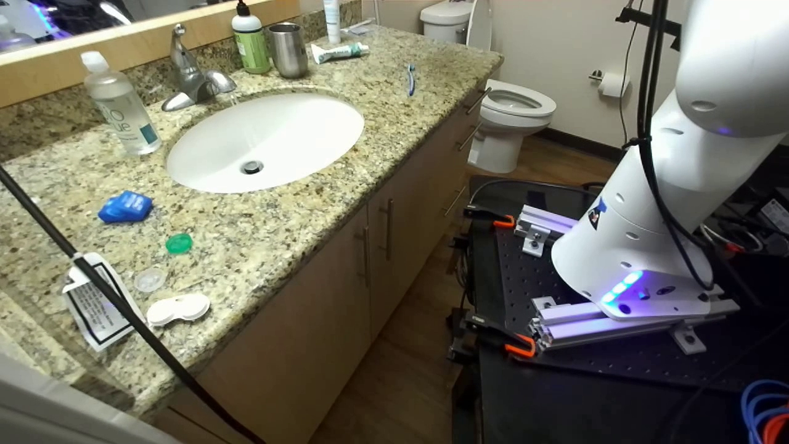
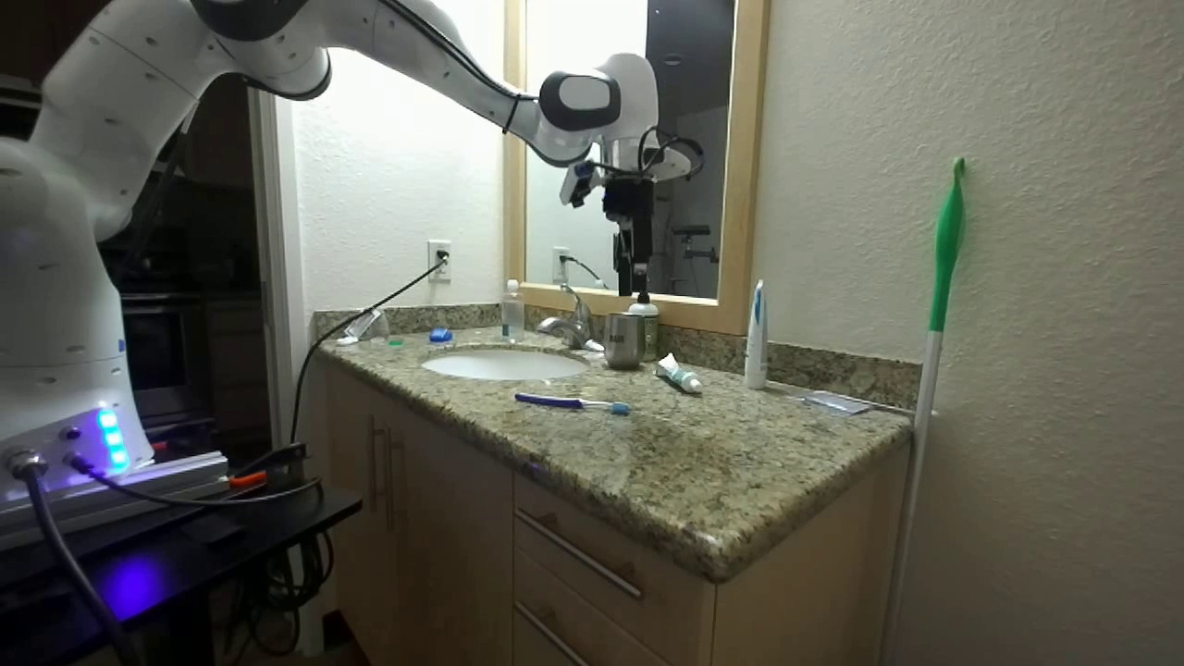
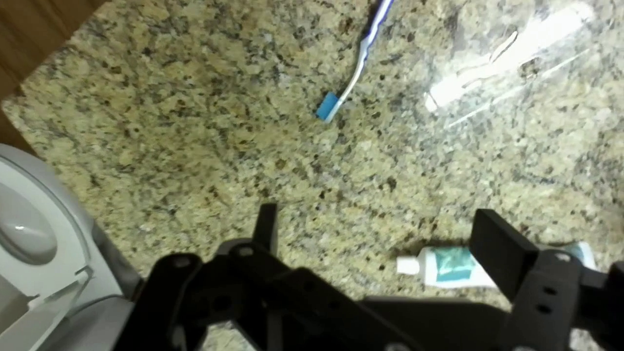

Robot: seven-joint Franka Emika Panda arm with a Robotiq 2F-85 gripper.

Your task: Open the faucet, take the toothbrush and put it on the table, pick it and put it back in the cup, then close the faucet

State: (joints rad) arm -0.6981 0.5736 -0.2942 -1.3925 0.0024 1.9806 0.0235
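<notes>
Near oval white sink [image 1: 308,139]: slim blue-and-white toothbrush [image 2: 555,401] on speckled granite surface [image 2: 786,462], grey cylindrical metal cup [image 1: 288,52]; black pincer [image 3: 378,219] wide.

Loads of bare counter [image 2: 703,462] is left around the toothbrush [image 1: 411,80], so it can be reached from pretty much any side. Way less room is left at the back: the cup [image 1: 288,52] is boxed in between the green bottle [image 1: 253,52] and a toothpaste tube [image 3: 456,265]. The faucet [image 1: 194,85] is flanked by the clear bottle [image 1: 123,111] and the green bottle, but can be approached from over the sink [image 1: 296,132]. A black cable [image 1: 111,295] is strung across the end past the clear bottle.
</notes>
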